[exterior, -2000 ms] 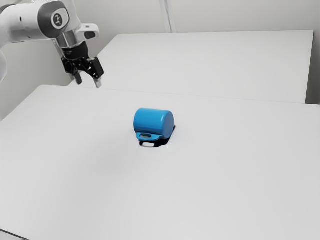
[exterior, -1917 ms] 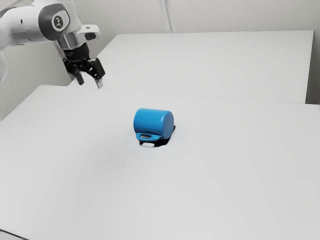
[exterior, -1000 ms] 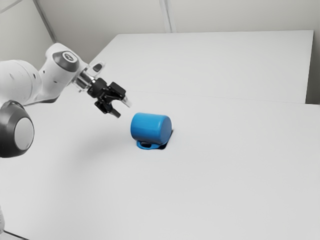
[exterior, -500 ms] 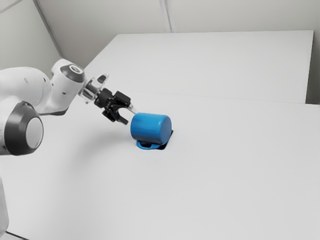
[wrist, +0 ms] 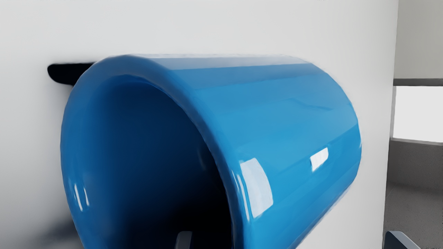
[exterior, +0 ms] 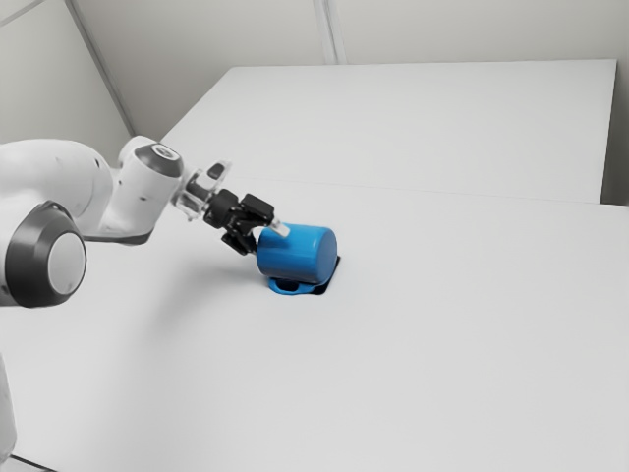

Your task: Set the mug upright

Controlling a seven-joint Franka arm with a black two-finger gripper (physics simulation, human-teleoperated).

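Note:
The gripper [exterior: 265,236] is at the mug's open end in the exterior view, one finger over the upper side and the other at the mouth. Lying on its side, the blue mug [exterior: 300,254] has its base toward the exterior view's right and its handle low, near the table. In the wrist view the gripper [wrist: 289,240] is open: one fingertip stands inside the mouth of the mug [wrist: 277,114], the other outside beyond its wall, with a gap between that finger and the wall.
The white table [exterior: 393,374] spreads around the mug. Another white surface [exterior: 423,128] lies behind it. A dark cable [exterior: 34,462] shows at the exterior view's lower left corner.
The arm has come down from the exterior view's upper left to the mug's mouth, its fingers now around the rim. Earlier the mug shifted slightly; in the last half second it has stayed still.

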